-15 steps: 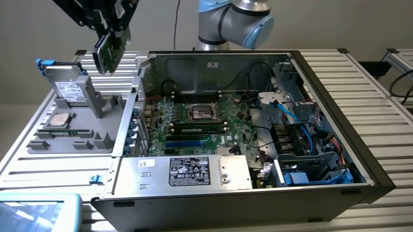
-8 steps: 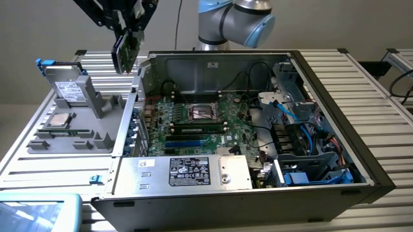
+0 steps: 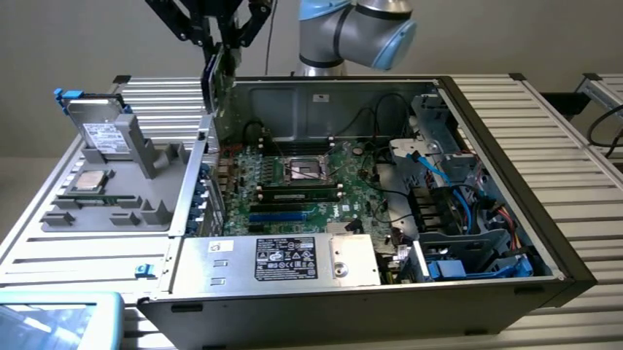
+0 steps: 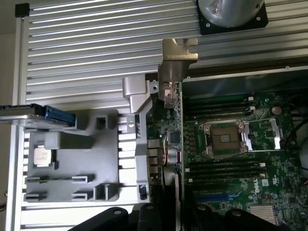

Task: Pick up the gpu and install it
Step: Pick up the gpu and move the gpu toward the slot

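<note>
Open computer case [image 3: 341, 310] on the slatted table [image 3: 545, 109], motherboard [image 4: 269, 163] bare inside. The card [image 3: 216, 80] hangs on edge above the case wall on the exterior view's left, its top edge clamped in the gripper [image 3: 220, 36], metal bracket [image 4: 178, 62] at one end. You can reckon it light and stiff but fragile. Hold it by the board edges, never the components, and don't twist it.
</note>
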Tool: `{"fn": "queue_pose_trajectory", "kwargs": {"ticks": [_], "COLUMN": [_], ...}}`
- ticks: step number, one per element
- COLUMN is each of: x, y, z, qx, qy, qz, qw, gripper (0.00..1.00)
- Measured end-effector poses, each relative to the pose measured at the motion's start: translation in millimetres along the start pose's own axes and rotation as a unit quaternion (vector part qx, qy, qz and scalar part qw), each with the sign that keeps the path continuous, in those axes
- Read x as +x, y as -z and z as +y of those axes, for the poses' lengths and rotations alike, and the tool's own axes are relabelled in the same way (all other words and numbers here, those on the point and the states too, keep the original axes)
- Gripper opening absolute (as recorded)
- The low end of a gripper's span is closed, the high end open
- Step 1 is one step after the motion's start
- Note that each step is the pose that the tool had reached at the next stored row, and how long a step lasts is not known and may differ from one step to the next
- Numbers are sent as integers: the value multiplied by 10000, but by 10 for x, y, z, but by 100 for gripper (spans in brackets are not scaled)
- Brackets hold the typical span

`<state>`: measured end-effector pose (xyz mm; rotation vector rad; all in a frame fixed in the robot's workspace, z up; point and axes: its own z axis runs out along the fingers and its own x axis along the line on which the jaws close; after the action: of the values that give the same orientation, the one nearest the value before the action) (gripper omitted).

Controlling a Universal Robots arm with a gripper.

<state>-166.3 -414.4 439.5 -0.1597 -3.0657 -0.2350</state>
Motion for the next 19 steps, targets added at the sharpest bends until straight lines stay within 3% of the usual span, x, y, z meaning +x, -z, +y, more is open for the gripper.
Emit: {"fn": "queue_pose_trajectory", "kwargs": {"ticks": [6, 13, 19], "x": [-245, -489, -651], "y": [8, -17, -54], "z": [-5, -40, -67], "qx": [50, 63, 78], "qy": [-3, -2, 5], "qz": [-5, -15, -71], "qw": [10000, 10000, 9999], "gripper": [28, 28, 28]}}
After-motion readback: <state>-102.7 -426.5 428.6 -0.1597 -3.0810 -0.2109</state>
